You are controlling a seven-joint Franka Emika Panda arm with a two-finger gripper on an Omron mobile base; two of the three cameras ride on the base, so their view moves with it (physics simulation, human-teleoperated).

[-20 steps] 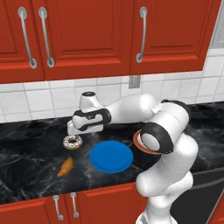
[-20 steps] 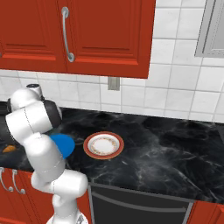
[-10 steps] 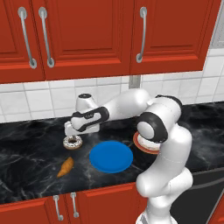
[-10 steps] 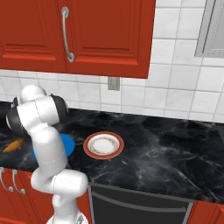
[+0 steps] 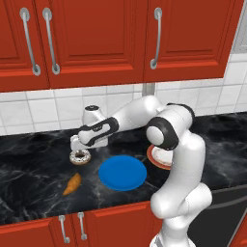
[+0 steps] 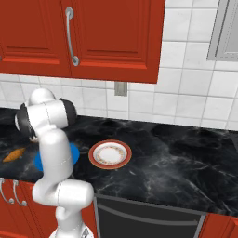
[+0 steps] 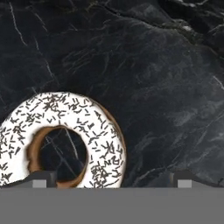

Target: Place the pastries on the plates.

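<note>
Black marbled counter (image 5: 29,164) runs glossy under red cabinets (image 5: 96,38); on it a flat blue plate (image 5: 122,172), a red-rimmed plate (image 6: 110,154), a curved croissant (image 5: 72,184). My gripper (image 5: 79,147) hangs spread wide, holding nothing, right over the iced donut (image 7: 65,140). Soft, light, probably crumbly, so I'd pinch across one side of the ring, gently.

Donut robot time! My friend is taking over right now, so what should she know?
Pincer: open, holding nothing, low over the donut.
Donut and croissant: both lie on the black counter, left of the blue plate.
Red-rimmed plate: bare, to the right of the blue one.
Done: nothing is on a plate yet.
Left: grab the donut, plate it, then the croissant.
</note>
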